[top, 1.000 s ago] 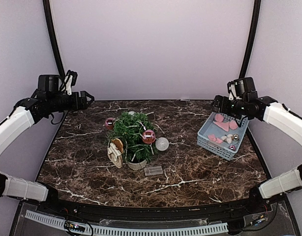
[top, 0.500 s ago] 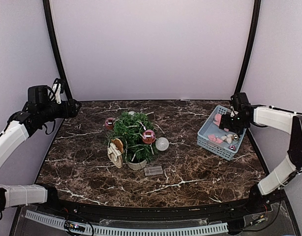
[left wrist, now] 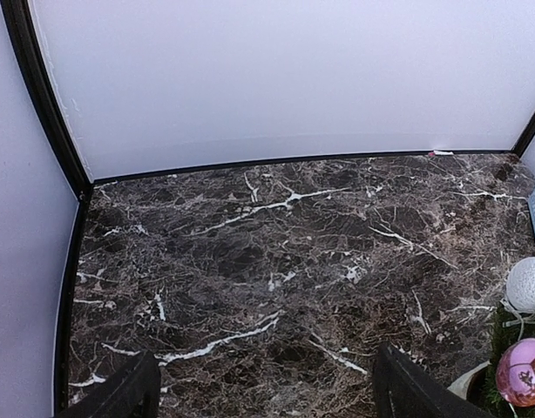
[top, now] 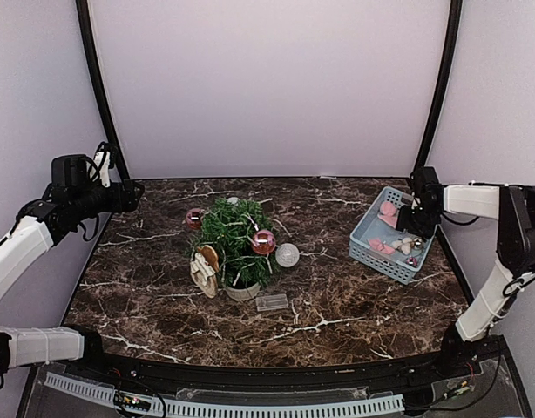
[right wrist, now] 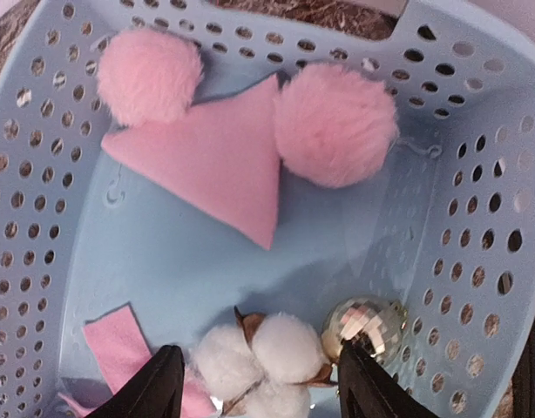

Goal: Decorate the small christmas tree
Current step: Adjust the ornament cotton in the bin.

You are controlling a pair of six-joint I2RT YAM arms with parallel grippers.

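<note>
Down inside the blue basket [right wrist: 41, 218], the right gripper [right wrist: 259, 359] has its jaws parted. One finger stands on each side of a white cotton boll [right wrist: 289, 348], with a narrow gap at either side. A small mirrored ball [right wrist: 368, 322] sits just beside the boll. A pink felt triangle [right wrist: 215, 165] and two pink pompoms [right wrist: 150, 74] lie deeper in the basket.

The basket is well to the right of the small christmas tree [top: 233, 239]. The tree stands upright in its pale pot [top: 243, 292] near the middle of the dark marble table [top: 363, 305]. A pink bauble [top: 264, 241] hangs on the tree's right side and another [top: 194, 218] at its far left. A white ball [top: 287, 254] rests just right of the tree, and a pale ornament [top: 204, 270] leans at its near left. A clear plastic piece [top: 272, 302] lies on the table just in front of the pot.

The left gripper [top: 132, 193] hangs in the air well to the left of the tree. Its jaws are wide apart and hold nothing.
</note>
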